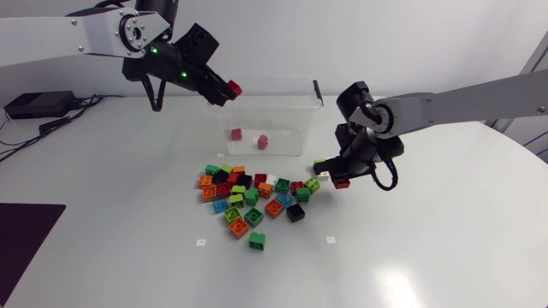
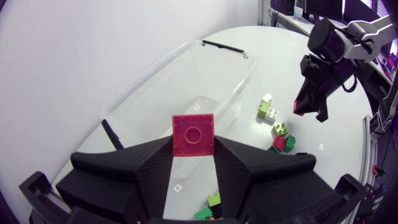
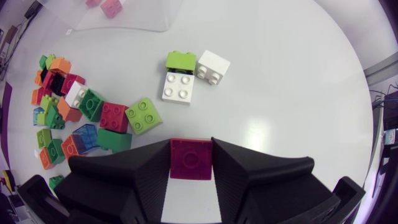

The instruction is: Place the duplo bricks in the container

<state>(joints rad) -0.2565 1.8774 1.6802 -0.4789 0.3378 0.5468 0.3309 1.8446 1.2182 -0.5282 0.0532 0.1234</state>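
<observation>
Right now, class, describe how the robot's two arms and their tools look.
The left arm and right arm have silver-grey links and black round joints. The left tool and right tool are matte black, each with two broad wedge-shaped fingers. The left wrist carries green lights; black cables loop by both wrists.

Clear container (image 1: 265, 109), red brick (image 2: 193, 133), magenta brick (image 3: 191, 158)

Left gripper (image 1: 223, 90) raised, clamping red brick (image 2: 193, 134), right gripper (image 1: 336, 178) low (gripping magenta brick (image 3: 191, 158))
</observation>
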